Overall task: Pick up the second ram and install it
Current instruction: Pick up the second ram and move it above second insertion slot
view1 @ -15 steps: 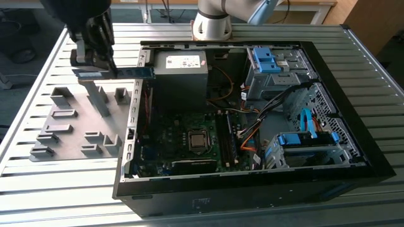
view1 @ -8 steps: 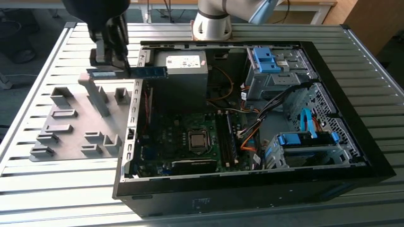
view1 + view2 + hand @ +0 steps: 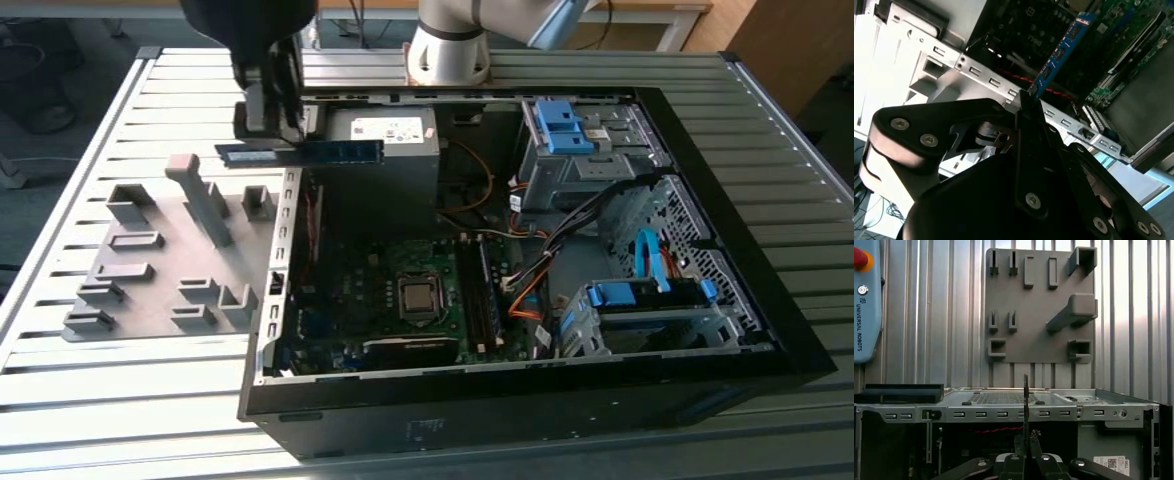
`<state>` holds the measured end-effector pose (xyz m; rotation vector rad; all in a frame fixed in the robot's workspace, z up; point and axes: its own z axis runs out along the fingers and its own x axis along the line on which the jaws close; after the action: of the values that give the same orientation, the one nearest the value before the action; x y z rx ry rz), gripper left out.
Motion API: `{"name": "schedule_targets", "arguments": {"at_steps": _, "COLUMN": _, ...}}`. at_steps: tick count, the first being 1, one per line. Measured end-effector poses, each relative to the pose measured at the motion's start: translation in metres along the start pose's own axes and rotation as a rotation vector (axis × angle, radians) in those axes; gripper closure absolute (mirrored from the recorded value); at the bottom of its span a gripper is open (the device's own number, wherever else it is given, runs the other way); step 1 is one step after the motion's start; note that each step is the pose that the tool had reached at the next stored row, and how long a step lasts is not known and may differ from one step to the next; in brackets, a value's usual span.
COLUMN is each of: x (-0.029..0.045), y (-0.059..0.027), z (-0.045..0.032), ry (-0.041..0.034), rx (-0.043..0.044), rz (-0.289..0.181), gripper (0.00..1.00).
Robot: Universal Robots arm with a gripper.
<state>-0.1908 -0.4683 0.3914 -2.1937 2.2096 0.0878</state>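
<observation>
The second ram (image 3: 320,151) is a thin blue-green stick held level in the air, over the open case's wall on the exterior view's left. My gripper (image 3: 284,130) is shut on it near its middle from above. In the second wrist view the ram (image 3: 1061,50) sticks out from between the shut black fingers (image 3: 1029,117), with the green motherboard (image 3: 1124,30) beyond it. In the first wrist view I see the ram (image 3: 1025,395) edge-on, rising from the gripper (image 3: 1026,442). The motherboard's long black slots (image 3: 486,290) lie inside the case, below and to the exterior view's right of the stick.
The grey holder tray (image 3: 140,285) with upright posts lies on the slatted table beside the case, also in the first wrist view (image 3: 1039,335). The open black computer case (image 3: 534,400) holds a grey power supply (image 3: 387,130), blue drive brackets (image 3: 647,295) and loose cables (image 3: 527,290).
</observation>
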Motion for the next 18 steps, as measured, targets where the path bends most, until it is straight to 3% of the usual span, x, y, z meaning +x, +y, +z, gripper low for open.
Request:
{"name": "schedule_targets", "arguments": {"at_steps": 10, "x": -0.0002, "y": -0.0285, "z": -0.0006, "ry": 0.0000, "rx": 0.0000, "rz": 0.000, "gripper": 0.86}}
{"name": "schedule_targets", "arguments": {"at_steps": 18, "x": -0.0003, "y": -0.0413, "z": -0.0009, "ry": 0.0000, "rx": 0.0000, "rz": 0.000, "gripper": 0.86}}
